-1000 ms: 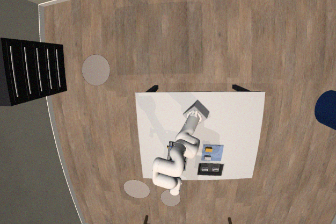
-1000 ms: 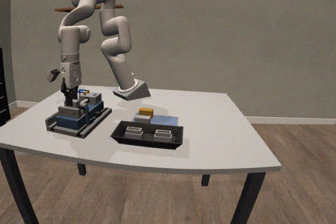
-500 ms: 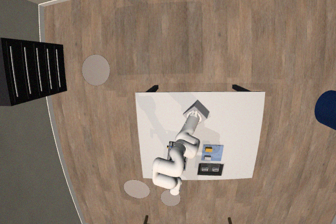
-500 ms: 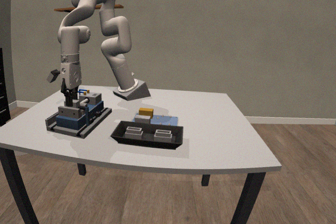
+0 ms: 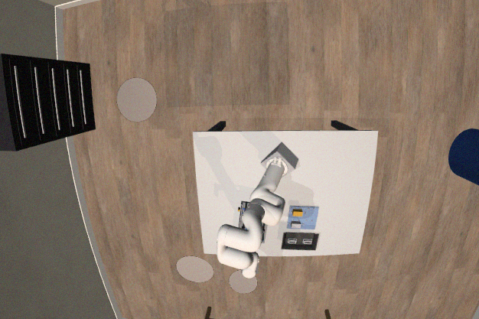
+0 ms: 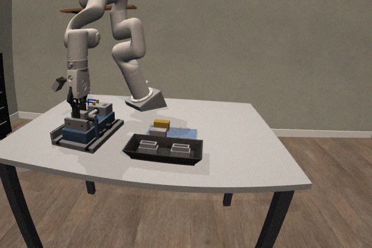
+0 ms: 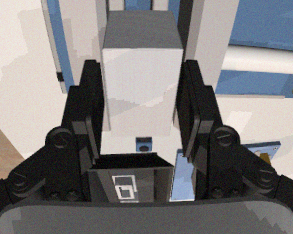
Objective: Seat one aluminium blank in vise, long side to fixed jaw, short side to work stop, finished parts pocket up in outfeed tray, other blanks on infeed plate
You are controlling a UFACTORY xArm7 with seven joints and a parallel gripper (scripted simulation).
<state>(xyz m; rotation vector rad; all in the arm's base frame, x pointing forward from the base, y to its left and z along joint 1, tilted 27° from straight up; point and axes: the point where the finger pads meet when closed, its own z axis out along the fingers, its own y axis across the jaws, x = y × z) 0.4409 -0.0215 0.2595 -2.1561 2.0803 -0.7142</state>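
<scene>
Pincer [image 7: 142, 136] points straight down into the vise [image 6: 87, 128], fingers parted (seemingly just clear) beside the aluminium blank [image 7: 141, 77].

This is a small workshop cell inside a plain room: a white table [image 6: 240, 160] carries a blue-and-grey machine vise [image 6: 87, 128], a black plastic tray [image 6: 192, 156], over a wooden plank floor [image 6: 330, 163].

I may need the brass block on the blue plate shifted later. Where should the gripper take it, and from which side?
Take the brass block across its two long side faces, coming straight down from above. It lies flat on the blue plate, top face free; the grey block sits close in front, so a side approach looks crowded.
</scene>
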